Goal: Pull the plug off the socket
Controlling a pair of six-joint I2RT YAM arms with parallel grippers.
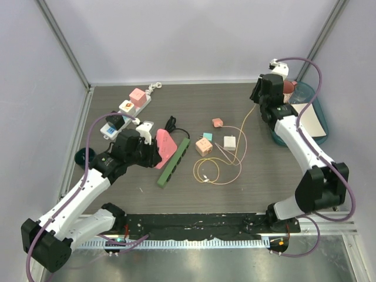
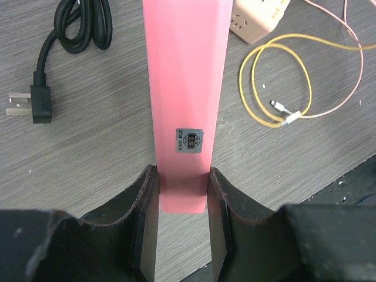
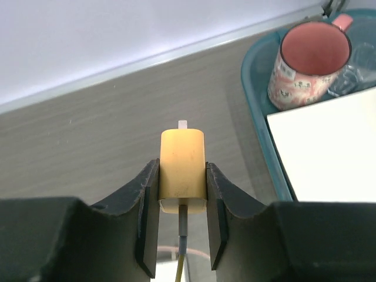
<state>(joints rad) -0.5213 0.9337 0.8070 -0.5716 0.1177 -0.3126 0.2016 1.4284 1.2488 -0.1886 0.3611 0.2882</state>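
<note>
Left claw (image 2: 182, 176): pressed onto the near end of the pink socket strip, with one matte black pad on each long side.
Pink socket strip (image 2: 185, 76): a long bar of smooth, glossy plastic with bevelled edges. Its labelled face is turned toward the wrist camera, and it sits left of centre on the worktop area.
Label (image 2: 190, 140): a small silver rectangle with dark print, too small to read.
Right claw (image 3: 182, 166): pinching the plug by its two flat sides.
Plug (image 3: 183, 154): a matte cream-yellow block with rounded corners and a short white stub on the far end. A grey sleeve and a yellow lead leave the near end. It is held above the far right of the worktop, near the teal tray and well apart from the pink socket strip.
Yellow cable (image 2: 261, 70): thin and glossy, lying in loose loops and ending in a small silver-white connector.
Black plug (image 2: 41, 103): an angular moulded body with metal pins and a thick, coiled cord.
Green strip (image 1: 173, 163): a narrow dark bar just beside the pink socket strip.
Mug (image 3: 308, 64): cylindrical, pink inside, with small cartoon figures printed on a pale outside. It stands in the teal tray.
Teal tray (image 3: 258, 111): plastic with a rounded rim.
Worktop (image 1: 276, 170): grey-brown wood-grain surface.
</note>
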